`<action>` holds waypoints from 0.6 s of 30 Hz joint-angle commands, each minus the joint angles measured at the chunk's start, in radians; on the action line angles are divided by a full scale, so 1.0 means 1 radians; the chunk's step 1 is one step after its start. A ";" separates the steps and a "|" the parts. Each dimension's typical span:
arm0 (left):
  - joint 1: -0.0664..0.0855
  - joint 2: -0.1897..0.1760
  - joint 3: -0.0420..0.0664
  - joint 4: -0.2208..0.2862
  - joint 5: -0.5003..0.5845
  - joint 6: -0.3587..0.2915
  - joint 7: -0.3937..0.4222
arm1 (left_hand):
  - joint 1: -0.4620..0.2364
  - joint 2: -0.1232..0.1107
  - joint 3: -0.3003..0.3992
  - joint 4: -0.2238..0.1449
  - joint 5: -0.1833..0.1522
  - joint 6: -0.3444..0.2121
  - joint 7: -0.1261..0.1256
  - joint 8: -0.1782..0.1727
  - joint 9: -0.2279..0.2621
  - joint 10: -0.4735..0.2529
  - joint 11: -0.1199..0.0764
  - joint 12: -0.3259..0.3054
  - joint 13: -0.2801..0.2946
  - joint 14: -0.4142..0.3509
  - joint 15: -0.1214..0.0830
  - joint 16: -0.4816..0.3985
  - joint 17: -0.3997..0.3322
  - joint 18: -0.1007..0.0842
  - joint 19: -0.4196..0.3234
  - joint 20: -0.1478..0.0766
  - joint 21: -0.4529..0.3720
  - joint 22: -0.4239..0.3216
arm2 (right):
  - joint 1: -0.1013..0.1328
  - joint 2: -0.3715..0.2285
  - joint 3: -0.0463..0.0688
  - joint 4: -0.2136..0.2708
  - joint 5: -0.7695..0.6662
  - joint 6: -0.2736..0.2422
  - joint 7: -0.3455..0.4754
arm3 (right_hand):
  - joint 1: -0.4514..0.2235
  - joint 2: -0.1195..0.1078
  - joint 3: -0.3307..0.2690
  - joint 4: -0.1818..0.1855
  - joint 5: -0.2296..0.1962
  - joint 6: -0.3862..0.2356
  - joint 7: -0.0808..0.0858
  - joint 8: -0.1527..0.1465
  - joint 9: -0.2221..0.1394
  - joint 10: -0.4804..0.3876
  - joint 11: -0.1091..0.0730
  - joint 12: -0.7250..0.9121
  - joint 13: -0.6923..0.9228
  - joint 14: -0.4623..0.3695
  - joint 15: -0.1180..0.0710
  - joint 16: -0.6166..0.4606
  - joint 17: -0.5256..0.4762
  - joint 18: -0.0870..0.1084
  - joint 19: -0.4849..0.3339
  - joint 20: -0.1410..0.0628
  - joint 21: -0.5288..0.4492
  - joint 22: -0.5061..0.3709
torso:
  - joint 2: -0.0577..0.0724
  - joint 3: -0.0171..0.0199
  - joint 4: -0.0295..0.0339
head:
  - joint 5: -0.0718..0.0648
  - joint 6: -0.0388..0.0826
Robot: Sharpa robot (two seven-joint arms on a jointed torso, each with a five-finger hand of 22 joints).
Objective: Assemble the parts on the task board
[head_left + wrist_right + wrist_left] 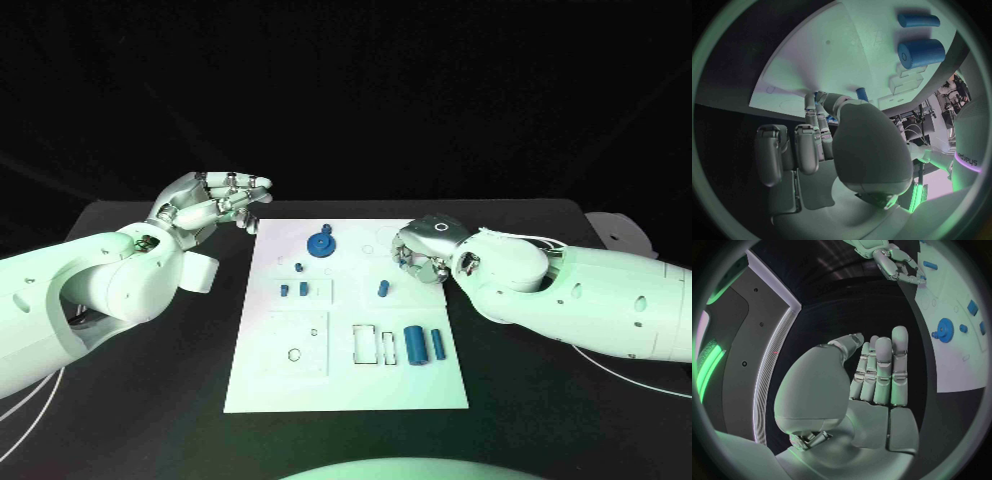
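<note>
The white task board (346, 375) lies mid-table. On it are a blue gear (320, 244), a short blue peg (384, 288), small blue pieces (293, 290) and two blue cylinders (414, 344) near its right edge. My left hand (216, 200) hovers off the board's far left corner; in the left wrist view its fingers (879, 370) are straight, side by side, holding nothing. My right hand (426, 250) hangs over the board's far right part, fingers curled down, thumb (826, 100) and fingertips near the board beside the peg (861, 93). A sliver of blue shows between them; whether it is held is unclear.
Black table (144, 400) surrounds the board on all sides. The board has empty cut-outs (371, 343) and a round hole (294, 354) in its near half. The two cylinders (920, 52) lie close to my right forearm.
</note>
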 commanded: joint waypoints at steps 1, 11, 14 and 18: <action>0.000 0.003 0.001 0.001 0.005 0.009 -0.003 | 0.000 0.006 -0.002 -0.005 -0.002 -0.007 -0.001 0.005 0.002 -0.006 0.000 0.007 0.002 -0.008 -0.001 -0.002 -0.002 0.006 0.002 0.003 -0.006 -0.002 | 0.004 -0.005 0.002 0.013 -0.004 -0.030 0.006 | -0.005 0.002 0.002 -0.006 -0.001 0.007 -0.003 0.003 0.003 0.006 0.001 -0.002 -0.002 0.068 -0.003 0.005 0.104 -0.020 0.080 -0.008 0.004 0.232 | 0.000 -0.0008 -0.0005 | 0.000 0.000; 0.000 0.004 0.001 -0.002 0.005 0.010 -0.006 | -0.001 0.006 -0.002 -0.005 -0.002 -0.008 -0.001 0.005 0.002 -0.008 0.001 0.009 0.002 -0.009 -0.001 -0.003 -0.002 0.006 0.001 0.003 -0.007 -0.002 | 0.009 -0.035 0.009 0.051 -0.002 -0.083 0.007 | -0.012 0.000 0.001 -0.008 -0.005 0.008 -0.004 0.005 0.005 0.009 0.001 -0.004 -0.002 0.068 -0.004 0.005 0.103 -0.020 0.081 -0.008 0.006 0.232 | 0.001 0.0003 0.0002 | 0.005 -0.002; 0.000 0.004 0.001 -0.002 0.005 0.011 -0.006 | -0.001 0.006 -0.002 -0.005 -0.002 -0.008 -0.001 0.005 0.002 -0.008 0.001 0.009 0.002 -0.009 -0.001 -0.003 -0.002 0.006 0.001 0.003 -0.007 -0.002 | 0.011 -0.051 0.012 0.082 0.004 -0.090 0.006 | -0.014 0.000 0.001 -0.009 -0.006 0.008 -0.004 0.005 0.006 0.009 0.001 -0.004 -0.002 0.068 -0.004 0.005 0.103 -0.020 0.080 -0.008 0.005 0.232 | 0.001 0.0004 -0.0007 | 0.011 -0.003; 0.000 0.004 0.000 -0.005 0.005 0.011 -0.005 | -0.001 0.006 -0.002 -0.005 -0.002 -0.008 -0.001 0.005 0.002 -0.008 0.001 0.009 0.002 -0.009 -0.001 -0.003 -0.002 0.006 0.001 0.003 -0.007 -0.002 | 0.015 -0.074 0.016 0.144 0.014 -0.103 0.006 | -0.015 0.000 0.001 -0.009 -0.007 0.008 -0.005 0.005 0.006 0.010 0.000 -0.004 -0.002 0.068 -0.004 0.005 0.104 -0.020 0.080 -0.008 0.005 0.232 | 0.000 0.0007 -0.0021 | 0.021 0.000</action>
